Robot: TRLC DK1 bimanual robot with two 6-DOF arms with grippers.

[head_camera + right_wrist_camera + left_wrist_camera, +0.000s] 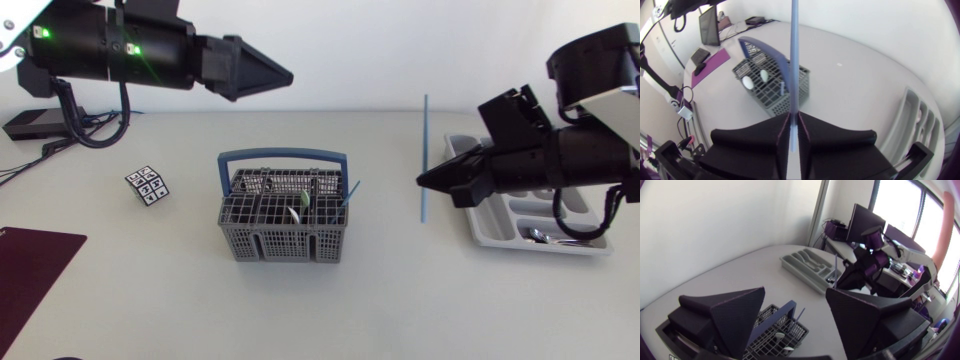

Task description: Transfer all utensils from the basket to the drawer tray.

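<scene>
Head view showed us the right gripper [422, 181] clenched on a long, thin, light blue rod [424, 130], gripped between its 2 black wedge fingers closer to 1 end than the middle. That rod's long axis ran crosswise to the fingers, the longer part pointing toward the far side of the table and the short stub toward the near side; whether it stood upright or lay level we could not tell. It hung between the grey plastic grid basket with a blue handle [283, 240] and the light grey compartmented drawer tray [487, 226], touching neither.

Right wrist view had the rod [794, 50] rising straight out from the pinched fingertips of that gripper [794, 120], with the basket [771, 82] beyond it. We saw a few utensils standing in the basket, among them a white piece and a thin blue-handled 1. A shiny metal utensil [540, 236] lay in the tray.

Our left gripper [795, 292] hung released, its fingers spread wide, high above the table's far left, well apart from the basket.
</scene>
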